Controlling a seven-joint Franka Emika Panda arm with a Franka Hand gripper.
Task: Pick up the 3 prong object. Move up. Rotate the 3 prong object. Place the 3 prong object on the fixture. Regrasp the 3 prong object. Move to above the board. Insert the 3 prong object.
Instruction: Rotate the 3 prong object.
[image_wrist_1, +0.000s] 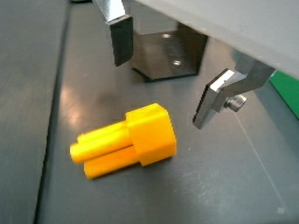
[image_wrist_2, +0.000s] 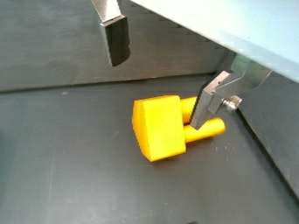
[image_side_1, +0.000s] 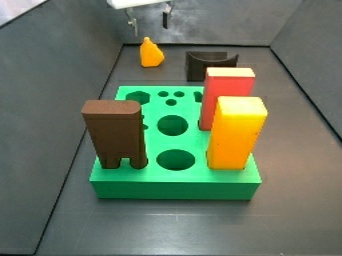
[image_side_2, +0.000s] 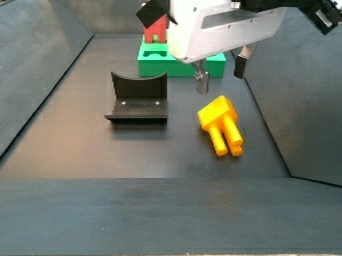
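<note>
**Yellow piece on the bench, pick-up not yet made**

Nearest the wrist cameras lies the 3 prong object (image_wrist_1: 126, 140), on its side on the dark bench (image_wrist_1: 222, 192), with nothing gripping it. The end effector (image_wrist_1: 163, 74) hangs just above it with its two fingers spread wide and nothing between them; in a wrist view one finger (image_wrist_2: 114, 39) stands off to one side of the piece while the other crosses in front of it, so whether that one touches it cannot be told.

In a side view the fixture (image_side_2: 136, 100) sits bare, near the 3 prong object (image_side_2: 221, 124) but apart from it. The board (image_side_1: 174, 140) is well apart from both, carrying a brown block (image_side_1: 115, 132), a red block (image_side_1: 227, 95) and a tall yellow block (image_side_1: 234, 130).

By my reading the task stands at its very first step. The grasp, the lift, the turn, the setting on the fixture, the regrasp, the move over the board and the insertion all remain.
</note>
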